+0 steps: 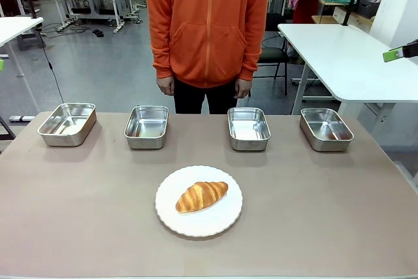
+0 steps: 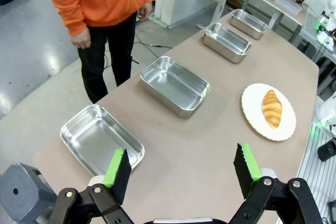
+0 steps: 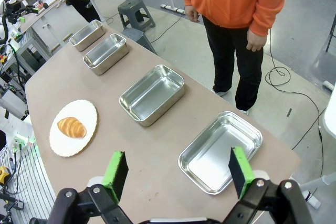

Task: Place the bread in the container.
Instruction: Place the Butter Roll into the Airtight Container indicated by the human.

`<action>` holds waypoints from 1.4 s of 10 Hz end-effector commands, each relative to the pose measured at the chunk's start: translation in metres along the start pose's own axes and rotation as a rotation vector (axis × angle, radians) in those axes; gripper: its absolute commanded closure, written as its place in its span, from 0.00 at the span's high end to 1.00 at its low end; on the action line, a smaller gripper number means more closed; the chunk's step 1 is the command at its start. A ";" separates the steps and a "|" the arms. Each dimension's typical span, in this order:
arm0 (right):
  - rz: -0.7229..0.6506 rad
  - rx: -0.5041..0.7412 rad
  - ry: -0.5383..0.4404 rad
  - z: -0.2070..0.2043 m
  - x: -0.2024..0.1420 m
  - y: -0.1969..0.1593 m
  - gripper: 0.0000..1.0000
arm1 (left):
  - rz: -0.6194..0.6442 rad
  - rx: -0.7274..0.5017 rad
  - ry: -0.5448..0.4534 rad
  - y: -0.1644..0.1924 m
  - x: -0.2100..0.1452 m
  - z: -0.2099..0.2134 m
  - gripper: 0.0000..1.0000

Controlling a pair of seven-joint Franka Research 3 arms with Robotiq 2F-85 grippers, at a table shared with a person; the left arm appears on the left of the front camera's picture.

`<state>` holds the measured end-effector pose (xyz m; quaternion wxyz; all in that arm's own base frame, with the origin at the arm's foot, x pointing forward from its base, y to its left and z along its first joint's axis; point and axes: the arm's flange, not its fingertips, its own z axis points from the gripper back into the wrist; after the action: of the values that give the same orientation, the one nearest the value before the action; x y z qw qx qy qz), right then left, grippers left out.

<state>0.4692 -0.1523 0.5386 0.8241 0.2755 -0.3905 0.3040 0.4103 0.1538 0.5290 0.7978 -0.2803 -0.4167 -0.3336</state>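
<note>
Bread (image 1: 202,196) on white plate (image 1: 216,221) — long axis diagonal, near-left to far-right.

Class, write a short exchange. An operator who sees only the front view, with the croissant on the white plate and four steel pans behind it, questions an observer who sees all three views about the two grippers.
Operator: I see the bread on the plate. Is the left gripper open?
Observer: Yes. The left wrist view shows the left gripper open, with nothing between its fingers.
Operator: And the right gripper?
Observer: The right gripper is open and empty too. In its wrist view, the end pan lies just beyond its fingertips.
</note>
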 end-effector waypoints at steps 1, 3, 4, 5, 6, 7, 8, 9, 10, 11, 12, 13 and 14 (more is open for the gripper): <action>0.004 -0.008 -0.005 -0.001 0.002 0.000 1.00 | -0.001 0.001 -0.003 0.000 0.000 0.001 1.00; 0.004 -0.008 -0.005 -0.001 0.002 0.000 1.00 | -0.001 0.001 -0.003 0.000 0.000 0.001 1.00; 0.004 -0.008 -0.005 -0.001 0.002 0.000 1.00 | -0.001 0.001 -0.003 0.000 0.000 0.001 1.00; 0.004 -0.008 -0.005 -0.001 0.002 0.000 1.00 | -0.001 0.001 -0.003 0.000 0.000 0.001 1.00; 0.004 -0.008 -0.005 -0.001 0.002 0.000 1.00 | -0.001 0.001 -0.003 0.000 0.000 0.001 1.00; 0.004 -0.008 -0.005 -0.001 0.002 0.000 1.00 | -0.001 0.001 -0.003 0.000 0.000 0.001 1.00; 0.004 -0.008 -0.005 -0.001 0.002 0.000 1.00 | -0.001 0.001 -0.003 0.000 0.000 0.001 1.00; 0.004 -0.008 -0.005 -0.001 0.002 0.000 1.00 | -0.001 0.001 -0.003 0.000 0.000 0.001 1.00; 0.004 -0.008 -0.005 -0.001 0.002 0.000 1.00 | -0.001 0.001 -0.003 0.000 0.000 0.001 1.00; 0.004 -0.008 -0.005 -0.001 0.002 0.000 1.00 | -0.001 0.001 -0.003 0.000 0.000 0.001 1.00; 0.004 -0.008 -0.005 -0.001 0.002 0.000 1.00 | -0.001 0.001 -0.003 0.000 0.000 0.001 1.00; 0.004 -0.008 -0.005 -0.001 0.002 0.000 1.00 | -0.001 0.001 -0.003 0.000 0.000 0.001 1.00; 0.004 -0.008 -0.005 -0.001 0.002 0.000 1.00 | -0.001 0.001 -0.003 0.000 0.000 0.001 1.00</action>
<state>0.4692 -0.1523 0.5386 0.8241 0.2755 -0.3905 0.3040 0.4103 0.1538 0.5290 0.7978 -0.2803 -0.4167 -0.3336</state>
